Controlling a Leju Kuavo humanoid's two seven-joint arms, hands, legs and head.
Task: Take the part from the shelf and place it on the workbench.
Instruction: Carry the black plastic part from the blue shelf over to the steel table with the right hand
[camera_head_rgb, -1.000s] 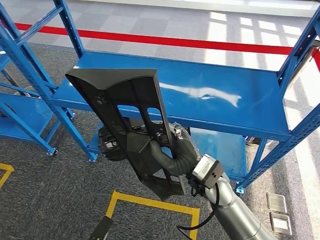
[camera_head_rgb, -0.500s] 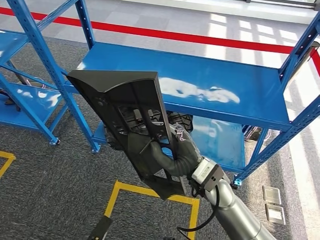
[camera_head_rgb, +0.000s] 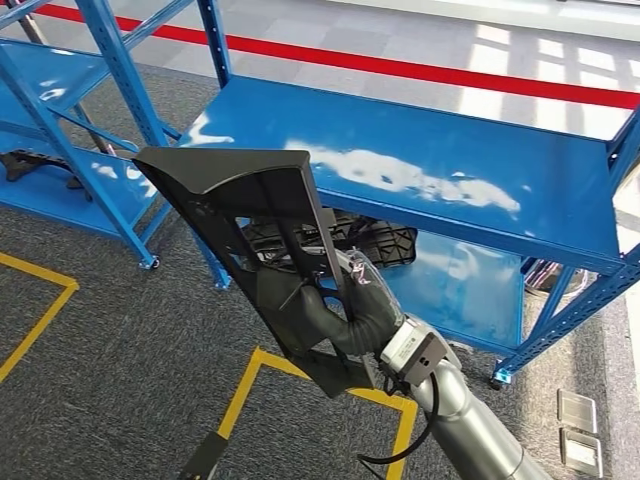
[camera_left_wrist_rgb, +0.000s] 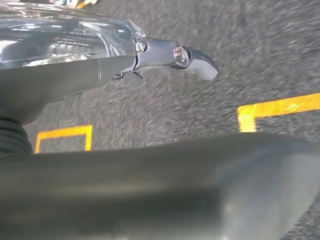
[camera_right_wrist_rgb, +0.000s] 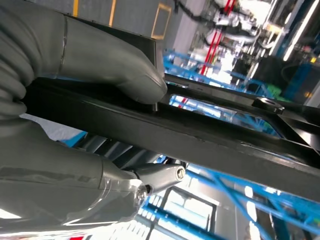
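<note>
My right hand (camera_head_rgb: 353, 312) grips a large black plastic part (camera_head_rgb: 249, 215), flat and ribbed with cut-out openings, and holds it tilted in the air in front of the blue shelf (camera_head_rgb: 423, 170). In the right wrist view the thumb (camera_right_wrist_rgb: 113, 65) presses on a black bar of the part (camera_right_wrist_rgb: 196, 137), with the other fingers under it. My left hand (camera_left_wrist_rgb: 113, 65) hangs low over grey carpet, fingers apart, nothing in it.
The shelf's top board is bare; another black meshed part (camera_head_rgb: 377, 240) lies on its lower board. A second blue rack (camera_head_rgb: 60, 80) stands at the left. Yellow floor markings (camera_head_rgb: 249, 390), a red line (camera_head_rgb: 453, 75) and metal floor plates (camera_head_rgb: 577, 410) lie around.
The whole picture has shifted: the shelf and floor markings slid to the right, so the camera turned. The part stays in my right hand at the same place in the picture.
</note>
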